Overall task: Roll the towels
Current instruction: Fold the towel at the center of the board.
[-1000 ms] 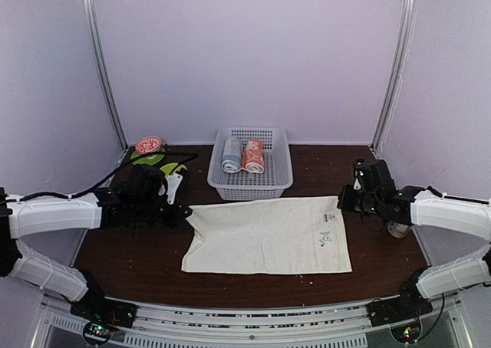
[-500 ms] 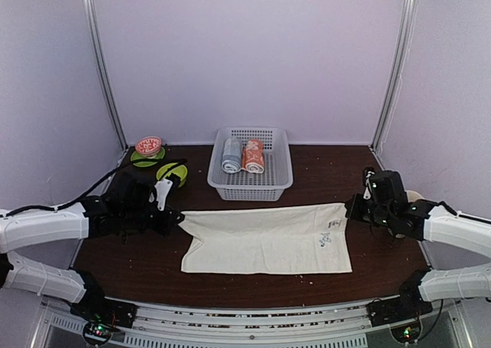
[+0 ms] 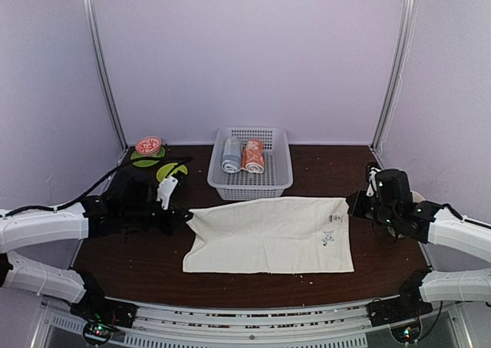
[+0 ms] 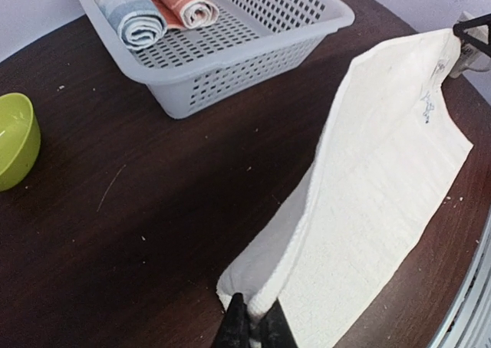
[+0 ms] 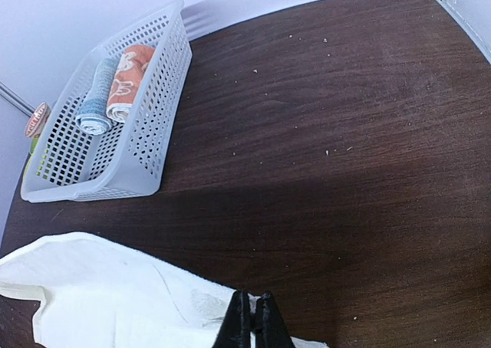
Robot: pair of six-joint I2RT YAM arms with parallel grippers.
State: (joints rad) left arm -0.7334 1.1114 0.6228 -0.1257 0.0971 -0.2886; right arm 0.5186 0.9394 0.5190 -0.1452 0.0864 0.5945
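We see the plain cream-white cloth towel (image 3: 268, 237) spread across the dark brown wooden table (image 3: 138, 264), just in front of the white plastic mesh basket (image 3: 251, 185). The basket holds the salmon-orange rolled towel (image 3: 253, 156) beside a grey-blue rolled towel (image 3: 231, 155). The left gripper (image 3: 180, 216) has its fingers pinched tight on the cloth's far left corner, and the right gripper (image 3: 354, 205) pinches the far right corner likewise.

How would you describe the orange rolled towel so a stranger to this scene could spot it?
At the back of the dark table stands a white perforated basket. Two rolled towels lie side by side in it, and the orange towel is the right-hand one in the overhead view. It is salmon with white prints, unlike the grey-blue towel beside it.
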